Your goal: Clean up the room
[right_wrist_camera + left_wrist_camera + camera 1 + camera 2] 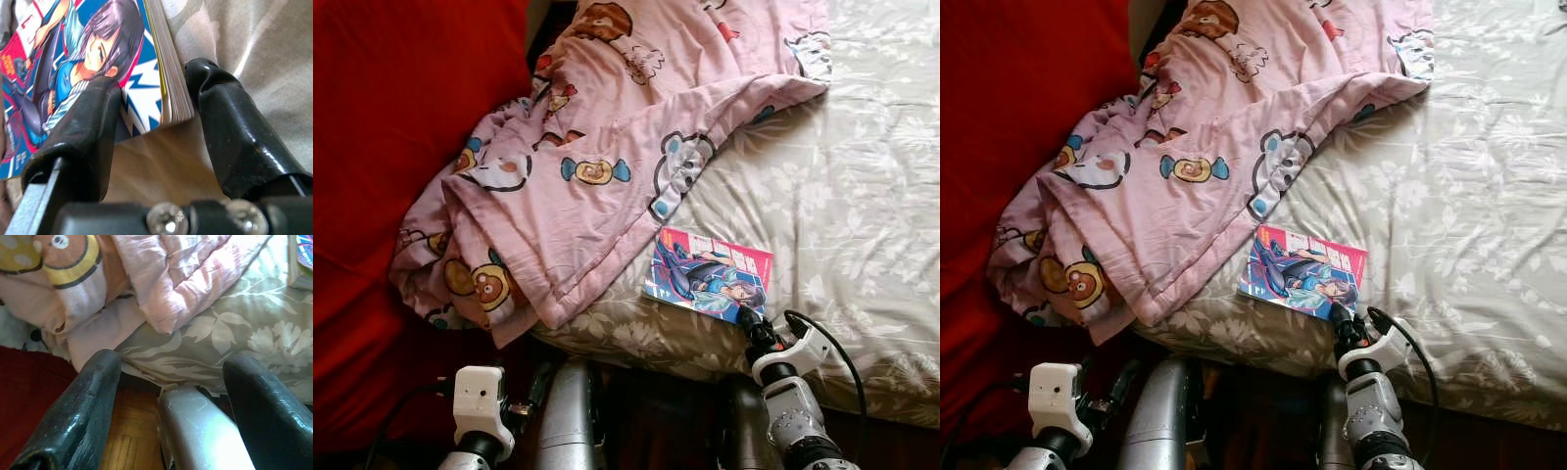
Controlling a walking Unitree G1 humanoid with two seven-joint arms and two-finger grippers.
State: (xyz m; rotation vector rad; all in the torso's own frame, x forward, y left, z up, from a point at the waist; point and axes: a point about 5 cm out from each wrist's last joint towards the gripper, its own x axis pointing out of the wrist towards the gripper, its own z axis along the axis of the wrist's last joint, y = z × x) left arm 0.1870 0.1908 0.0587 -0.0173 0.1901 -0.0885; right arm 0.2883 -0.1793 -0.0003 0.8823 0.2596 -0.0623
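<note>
Glossy black fingers of the right gripper (151,127) stand apart at the near corner of a manga book (708,274): one finger (93,122) rests on the cover, the other (230,122) lies against the page edges on the sheet. The paperback has a thick block of cream pages and lies flat on the bed close to its near edge. Its cover shows a dark-haired drawn figure on blue, with pink-red trim and white jagged shapes; the lettering on it is too small to read.

To the left and lower, the left gripper (171,401) hangs with its fingers spread wide, off the side of the bed over herringbone wood floor (134,440).

The grey-green sheet (862,176) carries a pale leaf-and-flower print and is creased. Beyond the book, a rumpled pink quilt (607,147) printed with cartoon bears and sweets lies heaped across the bed's left half, its folded hem just beside the book. A red fabric (401,127) fills the far left.
</note>
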